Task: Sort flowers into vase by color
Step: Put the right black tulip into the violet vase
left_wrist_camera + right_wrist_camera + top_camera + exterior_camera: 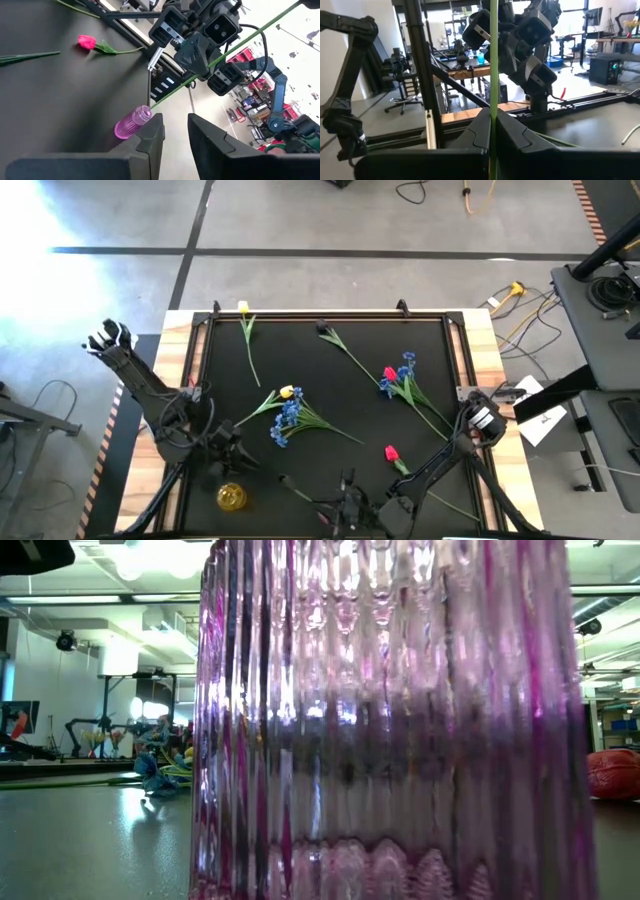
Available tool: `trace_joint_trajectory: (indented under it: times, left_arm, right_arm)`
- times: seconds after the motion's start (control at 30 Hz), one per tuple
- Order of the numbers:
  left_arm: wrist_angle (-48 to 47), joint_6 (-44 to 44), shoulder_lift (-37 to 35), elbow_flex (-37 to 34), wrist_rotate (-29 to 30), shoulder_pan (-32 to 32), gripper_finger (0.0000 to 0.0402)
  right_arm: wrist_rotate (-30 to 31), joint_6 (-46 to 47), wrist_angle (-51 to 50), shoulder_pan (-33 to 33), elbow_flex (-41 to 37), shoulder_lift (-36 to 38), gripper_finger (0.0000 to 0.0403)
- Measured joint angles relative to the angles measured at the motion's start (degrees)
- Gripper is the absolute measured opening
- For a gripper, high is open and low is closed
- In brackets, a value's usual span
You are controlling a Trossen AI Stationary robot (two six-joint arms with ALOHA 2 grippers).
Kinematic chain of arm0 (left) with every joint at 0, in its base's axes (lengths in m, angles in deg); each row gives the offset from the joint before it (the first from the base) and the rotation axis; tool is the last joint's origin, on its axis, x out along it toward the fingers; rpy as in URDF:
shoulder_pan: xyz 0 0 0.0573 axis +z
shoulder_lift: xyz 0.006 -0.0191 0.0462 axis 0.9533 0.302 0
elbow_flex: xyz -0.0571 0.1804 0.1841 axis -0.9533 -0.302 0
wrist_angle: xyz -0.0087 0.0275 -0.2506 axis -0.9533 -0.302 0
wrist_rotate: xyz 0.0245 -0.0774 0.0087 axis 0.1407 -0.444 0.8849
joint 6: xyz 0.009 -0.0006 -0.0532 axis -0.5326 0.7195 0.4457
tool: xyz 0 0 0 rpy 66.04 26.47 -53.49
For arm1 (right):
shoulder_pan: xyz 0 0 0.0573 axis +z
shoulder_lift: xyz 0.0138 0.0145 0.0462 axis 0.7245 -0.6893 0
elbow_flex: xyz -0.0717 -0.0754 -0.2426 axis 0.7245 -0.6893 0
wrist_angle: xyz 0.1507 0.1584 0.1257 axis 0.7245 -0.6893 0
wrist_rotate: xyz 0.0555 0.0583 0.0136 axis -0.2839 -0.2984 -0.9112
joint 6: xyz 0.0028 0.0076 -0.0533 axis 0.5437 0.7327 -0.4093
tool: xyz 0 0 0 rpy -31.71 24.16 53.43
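Note:
My right gripper (493, 131) is low over the table's near edge (345, 505), shut on a thin green stem (493, 60); its dark bloom is in view at the upper end. A pink ribbed glass vase (132, 122) stands by the near edge and fills the low view (390, 720). The stem's free end (152, 104) hangs just above it. My left gripper (175, 140) is open and empty near the yellow vase (231, 497). Loose on the mat lie red tulips (391, 452), yellow tulips (288, 392), blue sprays (287, 422) and one dark bloom (323, 330). My right gripper pinches the green stem (493, 102) between its two fingers, which lie across it. In the left wrist view the stem (192, 80) is lifted clear of the table and slants down to its free end by the pink vase.
Black frame rails (330, 314) run round the mat. Another yellow tulip (243, 308) lies at the far left, and a red tulip with a blue spray (400, 375) at the right. My two arms are close together at the near edge.

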Motion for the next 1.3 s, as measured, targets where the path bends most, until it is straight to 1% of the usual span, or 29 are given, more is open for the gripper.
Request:
trace_joint_trajectory:
  times: [0.17, 0.33, 0.8, 0.93, 1.0, 1.1, 1.3]
  left_arm:
    - [0.8, 0.2, 0.8, 0.0, 0.0, 0.0, 0.0077]
    - [1.1, 0.4, 0.3, 0.0, -0.1, 0.0, 0.0077]
    - [0.4, 0.4, -1.6, 0.0, -0.4, 0.0, 0.0077]
    - [0.3, 0.4, -1.7, 0.0, -0.6, 0.0, 0.0077]
    - [-0.5, 0.4, -2.0, 0.0, -1.8, 0.0, 0.0077]
    - [-2.7, 0.5, -3.0, 0.0, -2.7, 0.0, 0.0077]
    - [-7.6, 1.5, -6.2, 0.0, -2.7, 0.0, 0.0077]
  right_arm:
    - [-0.3, -2.3, 0.0, -0.9, -1.6, 0.0, 0.0009]
    - [-4.9, 1.5, 0.0, -3.2, -3.1, 0.0, 0.0009]
    - [-4.0, -3.9, 1.7, -5.2, -3.9, 0.0, 0.0009]
    - [-4.0, -2.2, 1.7, -5.4, -4.0, 0.1, 0.0009]
    - [-4.0, -1.0, 1.7, -5.4, -4.0, 0.1, 0.0009]
    - [-4.1, 2.0, 1.0, -5.3, -4.0, 0.1, 0.0009]
    - [-4.1, 2.6, -3.0, -5.0, -4.1, 0.3, 0.0013]
